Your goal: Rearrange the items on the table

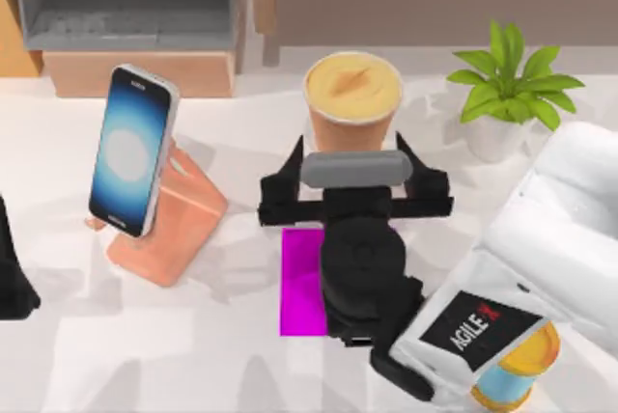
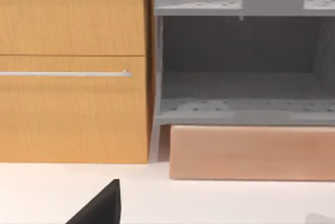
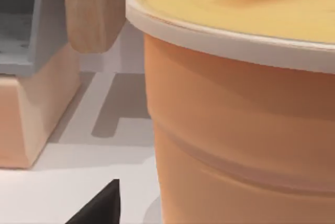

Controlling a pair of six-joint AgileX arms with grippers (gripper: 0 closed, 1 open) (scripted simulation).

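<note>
Top view: the right arm is reaching in from the 5 o'clock corner toward the centre of the wide white tabletop (image 1: 145,355). Its black two-finger right gripper (image 1: 353,148) is standing with its fingers spread wide, one fingertip (image 1: 295,151) on each side of the tall orange drink cup with a creamy yellow top (image 1: 352,95). The cup is standing upright just beyond centre, toward 12 o'clock, and whether the fingers are touching its wall cannot be told. Beneath the wrist, a small square magenta mat (image 1: 301,283) is lying flat near the centre.

At 9 to 10 o'clock, a slim smartphone with a blue-white glowing screen (image 1: 133,150) is leaning on a salmon-pink wedge stand (image 1: 179,230). At 2 o'clock, a green potted plant in a white pot (image 1: 507,95) is standing. At 5 o'clock, a blue spool with a yellow end (image 1: 517,370) is showing beside the arm's white link.

The left arm is resting at the 8 o'clock edge; the spread of the left gripper (image 1: 12,278) cannot be told.

Right wrist view: the orange cup (image 3: 241,119) is looming close, upright on the table.
</note>
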